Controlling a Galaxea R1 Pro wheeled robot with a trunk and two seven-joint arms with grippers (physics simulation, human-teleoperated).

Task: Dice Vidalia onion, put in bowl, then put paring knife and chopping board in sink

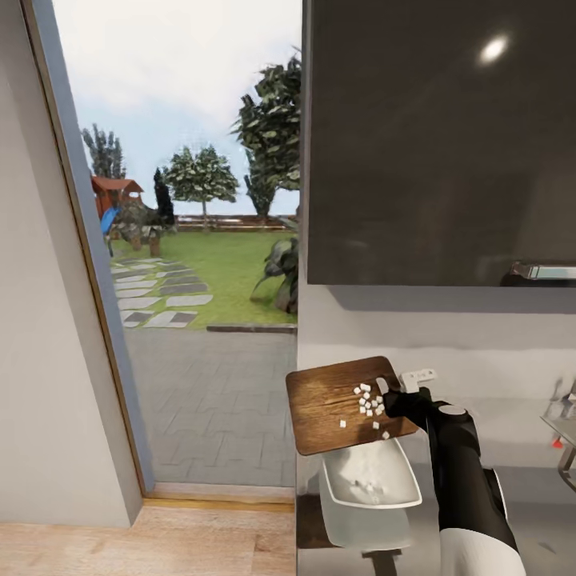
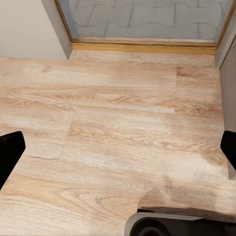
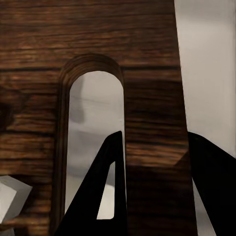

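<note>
My right gripper (image 1: 398, 398) is shut on the slot-handle end of the brown wooden chopping board (image 1: 332, 408) and holds it tilted in the air above the white bowl (image 1: 376, 520). The Vidalia onion shows as several small white cubes (image 1: 370, 400) on the board, and a few more cubes (image 1: 364, 486) lie in the bowl. In the right wrist view the board (image 3: 98, 34) sits between the dark fingers (image 3: 105, 187), one of them behind the slot. My left gripper (image 2: 119, 150) hangs open over the wooden floor. The paring knife is out of view.
The bowl stands at the left end of the grey countertop (image 1: 536, 504). A dark wall cabinet (image 1: 440, 136) hangs above. A steel edge with a red dot (image 1: 558, 442) shows far right. A glass door (image 1: 200, 240) faces a garden.
</note>
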